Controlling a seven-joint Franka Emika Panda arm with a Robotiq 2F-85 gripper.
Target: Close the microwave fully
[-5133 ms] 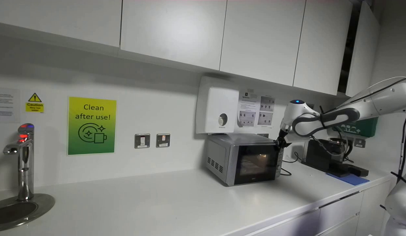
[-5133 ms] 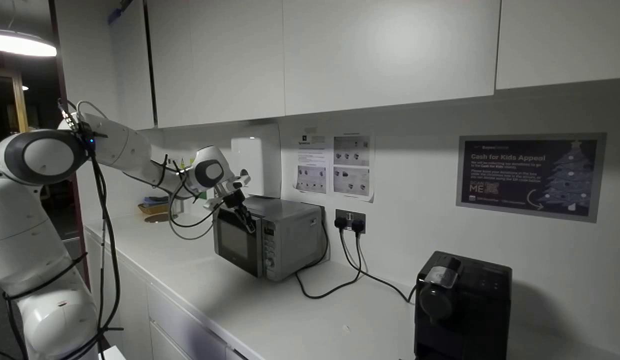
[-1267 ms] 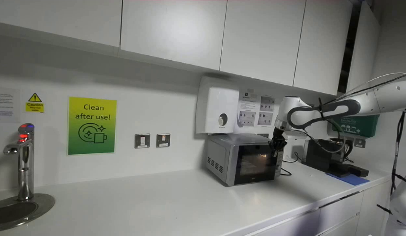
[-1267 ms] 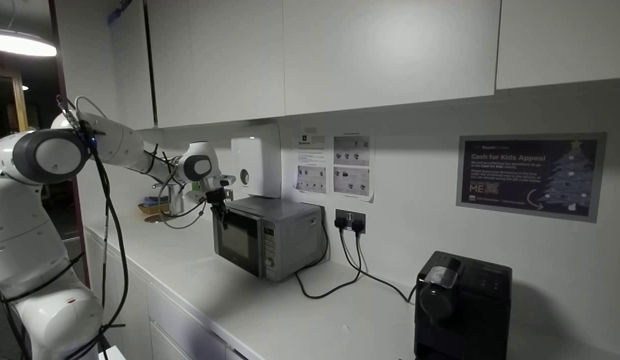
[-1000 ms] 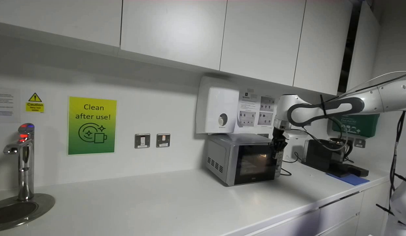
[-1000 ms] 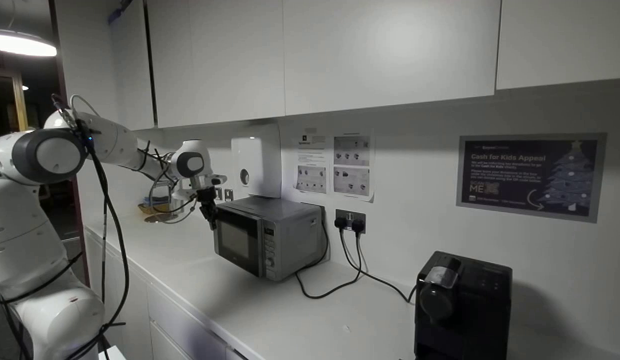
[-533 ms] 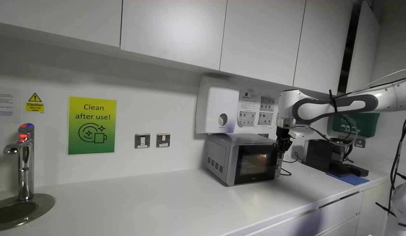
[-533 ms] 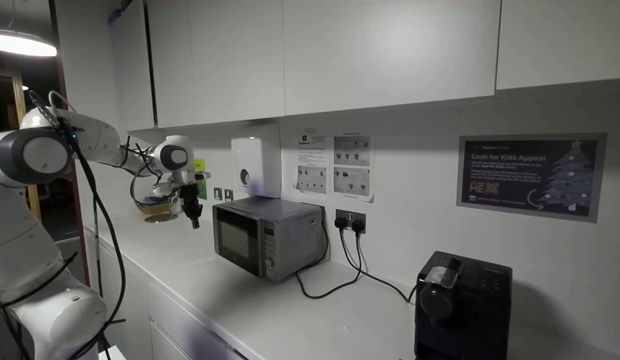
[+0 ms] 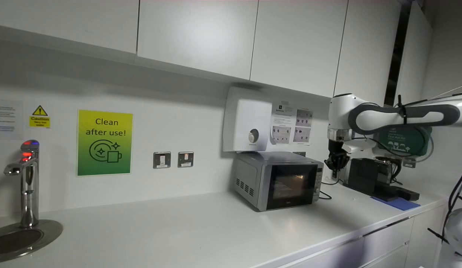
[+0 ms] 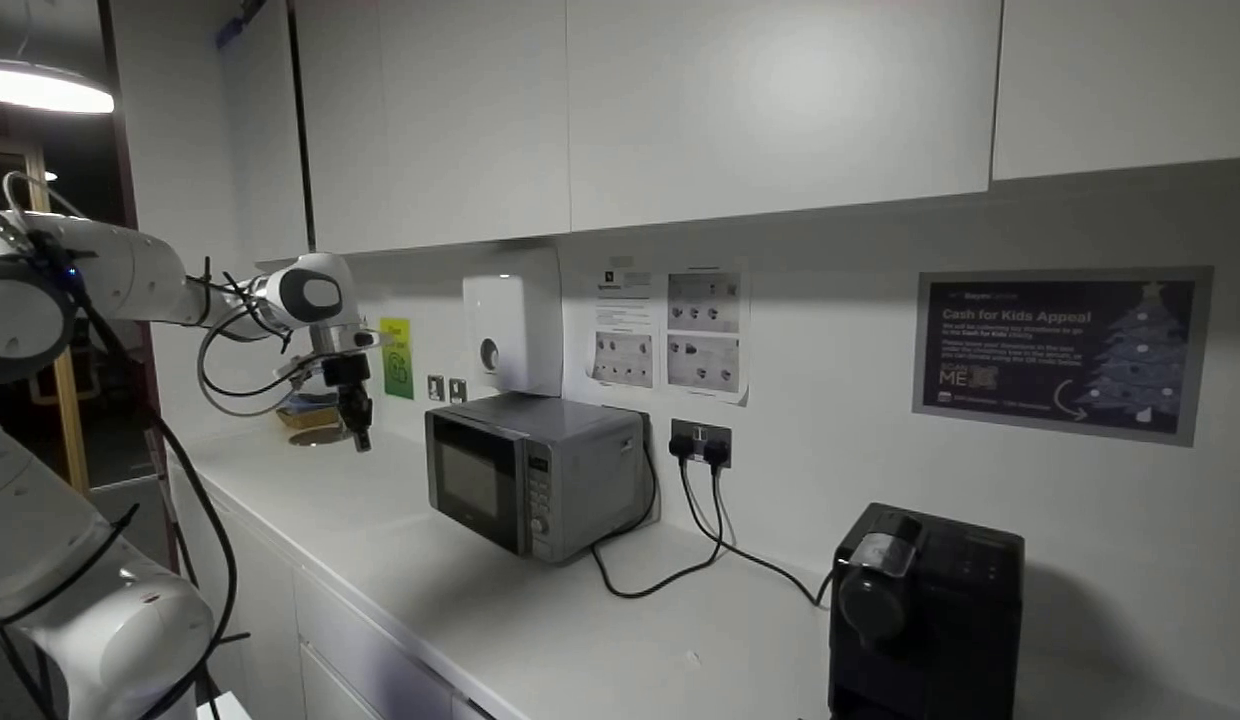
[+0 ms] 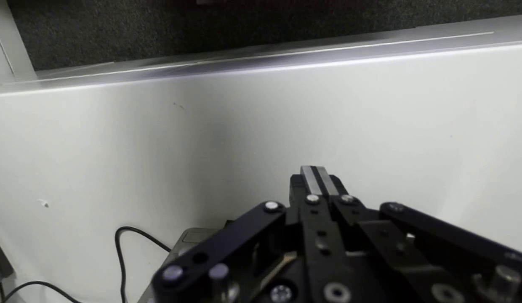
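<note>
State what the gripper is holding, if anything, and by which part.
Nothing is held: the gripper is shut, with no object between its fingertips.

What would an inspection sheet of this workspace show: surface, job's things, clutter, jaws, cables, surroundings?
Surface: white counter, with a small pale speck
Job's things: microwave, its door looking shut; full latching can't be confirmed
Clutter: coffee machine, standing apart from the microwave
Jaws: shut, nothing between them, not touching the microwave
Cables: black leads from the wall socket cross the counter; more hang from the arm
Surroundings: cupboards overhead, tap, wall dispenser
</note>
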